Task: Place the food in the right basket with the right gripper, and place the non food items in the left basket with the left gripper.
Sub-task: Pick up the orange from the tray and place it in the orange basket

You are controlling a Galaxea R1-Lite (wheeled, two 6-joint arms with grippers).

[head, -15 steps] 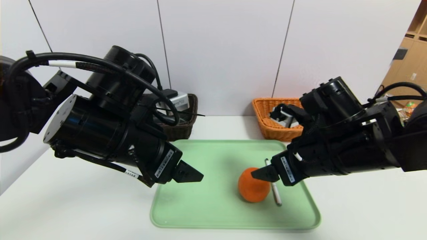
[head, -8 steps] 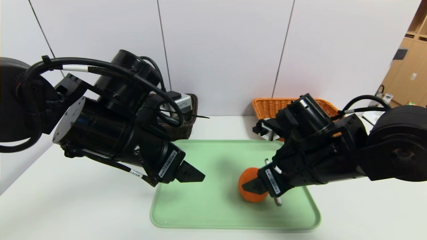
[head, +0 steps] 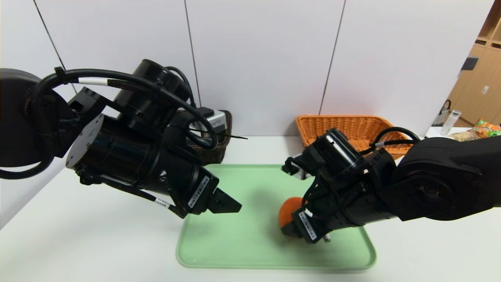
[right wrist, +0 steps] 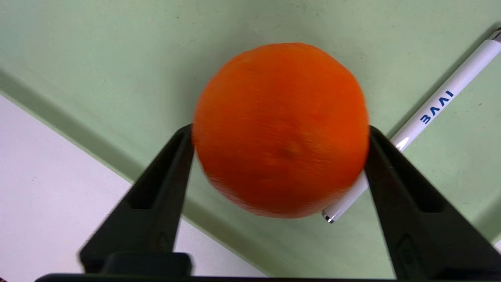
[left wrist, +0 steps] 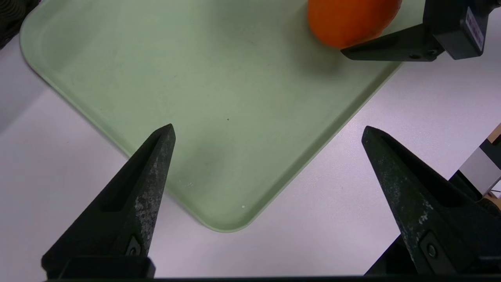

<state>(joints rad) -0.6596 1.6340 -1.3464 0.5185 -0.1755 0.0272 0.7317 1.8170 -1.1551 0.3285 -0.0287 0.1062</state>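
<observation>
Pale green plastic, a shallow tray [head: 250, 243], lies in the middle of the white table [head: 78, 243], and on its right half sits the orange [right wrist: 280, 129], a round fruit with dimpled skin. The right gripper [right wrist: 280, 135] is down over it, pointing steeply at the tray, with one black finger [right wrist: 164, 188] against each side of the fruit, so the orange is clasped between them while resting on the tray. A thin white pen [right wrist: 434, 107] with blue lettering lies just beside the orange on the tray, running partly beneath it and under one finger. The left gripper [left wrist: 266, 133] hangs above the tray's near left corner, well apart from the orange, its two pointed fingers spread wide with nothing between them. At the back of the table, near the wall, the light orange-tan wicker basket [head: 352, 127] stands behind the right arm, and the dark brown wicker basket [head: 217, 150] stands behind the left arm, largely hidden by it. Some packaged snacks [head: 483, 128] lie far off at the right edge.
</observation>
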